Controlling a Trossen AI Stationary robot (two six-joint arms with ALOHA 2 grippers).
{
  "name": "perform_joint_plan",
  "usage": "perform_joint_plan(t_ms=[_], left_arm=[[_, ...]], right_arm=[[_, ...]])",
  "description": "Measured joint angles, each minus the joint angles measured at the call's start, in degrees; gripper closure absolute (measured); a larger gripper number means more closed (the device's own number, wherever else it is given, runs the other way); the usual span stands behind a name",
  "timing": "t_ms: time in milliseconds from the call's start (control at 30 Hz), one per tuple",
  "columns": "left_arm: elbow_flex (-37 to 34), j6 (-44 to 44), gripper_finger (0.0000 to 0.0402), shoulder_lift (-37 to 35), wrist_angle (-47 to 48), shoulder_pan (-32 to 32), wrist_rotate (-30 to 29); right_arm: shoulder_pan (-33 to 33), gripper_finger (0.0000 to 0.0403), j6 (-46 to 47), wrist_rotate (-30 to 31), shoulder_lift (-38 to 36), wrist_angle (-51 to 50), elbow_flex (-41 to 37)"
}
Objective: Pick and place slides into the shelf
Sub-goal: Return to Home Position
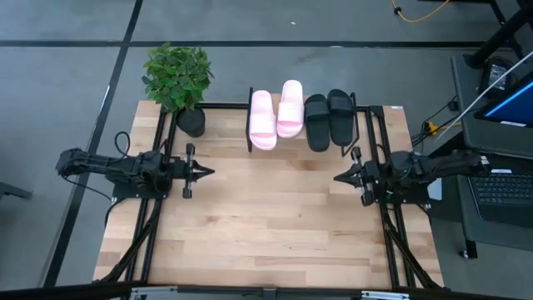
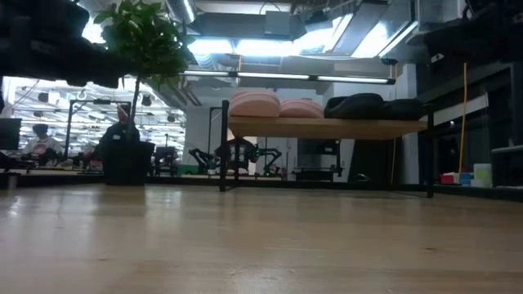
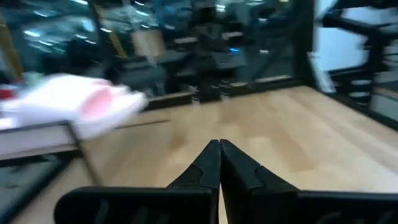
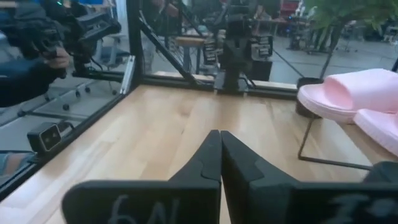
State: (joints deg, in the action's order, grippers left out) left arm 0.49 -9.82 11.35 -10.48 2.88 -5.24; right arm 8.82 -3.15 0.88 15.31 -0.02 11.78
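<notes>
Overhead, you look down on a broad light wood table (image 1: pixel 266 225) that spreads out bare in front of the shelf (image 2: pixel 327 128), a low rack with a plank top on thin black legs. A leafy green plant (image 1: pixel 177 75) in a dark pot (image 1: pixel 191 122) stands just beside the shelf's left end.

All four slides sit on top of the shelf, side by side in a row. The two pink slides (image 1: pixel 275 117) fill the shelf's left half and touch each other. The two black slides (image 1: pixel 328 119) fill its right half, close together. In the low view, the space under the shelf holds nothing you can make out.

Your two arms are held high and level, well apart from the shelf and pointing toward each other across the table in front of it. The left gripper (image 1: pixel 208 172) hovers in front of the shelf, out past its left end, its fingers (image 3: pixel 208 168) pressed tip to tip around nothing. The right gripper (image 1: pixel 337 177) hovers in front of the shelf's right end, its fingers (image 4: pixel 211 158) likewise pinched together and empty.
</notes>
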Motion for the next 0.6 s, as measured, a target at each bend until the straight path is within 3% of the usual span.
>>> perform_joint_plan(t_ms=[133, 333, 600], left_arm=[[0.0, 4.3, 0.0401, 0.1, 1.7, -2.6, 6.9], [0.0, 6.3, 0.0401, 0.1, 5.0, -4.4, 7.4], [0.0, 6.3, 0.0401, 0.2, 5.5, -4.5, 7.3]], right_arm=[[0.0, 0.04, 2.4, -1.9, -0.1, 5.0, -4.5], [0.0, 0.04, 4.0, -2.7, -0.2, 14.9, -11.0], [0.0, 0.04, 1.6, -5.5, -0.5, 16.6, -11.3]])
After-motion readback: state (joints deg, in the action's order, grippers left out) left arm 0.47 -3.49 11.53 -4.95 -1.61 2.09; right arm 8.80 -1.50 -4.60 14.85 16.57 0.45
